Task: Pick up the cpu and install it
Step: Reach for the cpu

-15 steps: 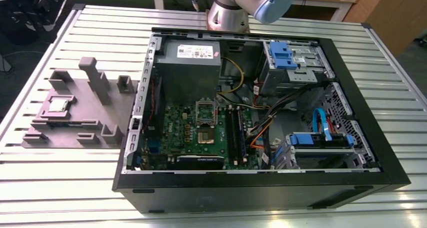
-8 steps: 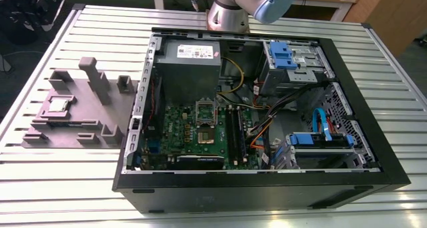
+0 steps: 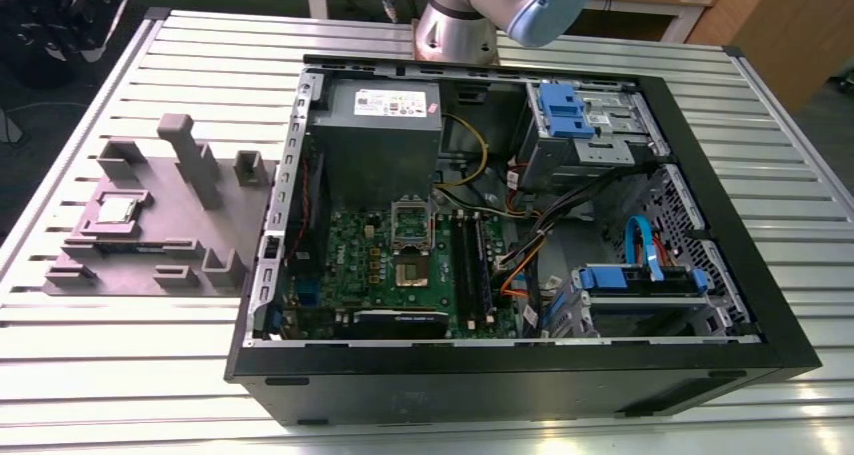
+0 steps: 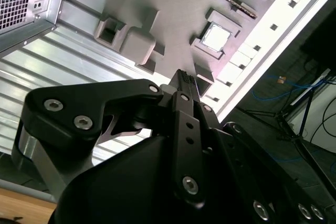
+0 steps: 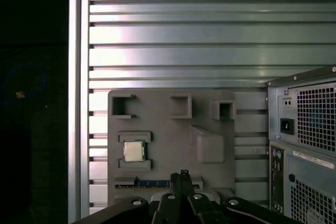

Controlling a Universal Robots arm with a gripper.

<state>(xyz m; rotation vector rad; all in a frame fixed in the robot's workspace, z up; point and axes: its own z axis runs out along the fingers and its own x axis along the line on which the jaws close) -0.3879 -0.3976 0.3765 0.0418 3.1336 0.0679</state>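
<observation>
The cpu [image 3: 118, 210] is a small silvery square lying flat in a recess of the grey holder block [image 3: 160, 245], on the slatted table at the exterior view's left. Both wrist views show it from well above: cpu [image 5: 134, 151], cpu [image 4: 216, 36]. My gripper [image 5: 184, 174] hangs high over the holder block [image 5: 173, 145], a little to one side of the chip, and touches nothing. Its two black fingers [image 4: 185, 80] are pressed together, with nothing between them.
An open black computer case [image 3: 534, 375] lies in the middle of the table, with a green motherboard [image 3: 354, 265], black memory sticks [image 3: 474, 260], a grey power supply [image 3: 380, 125] and blue drive brackets [image 3: 567, 110]. The arm's base [image 3: 461, 25] stands behind the case. The holder block carries tall posts [image 3: 187, 155].
</observation>
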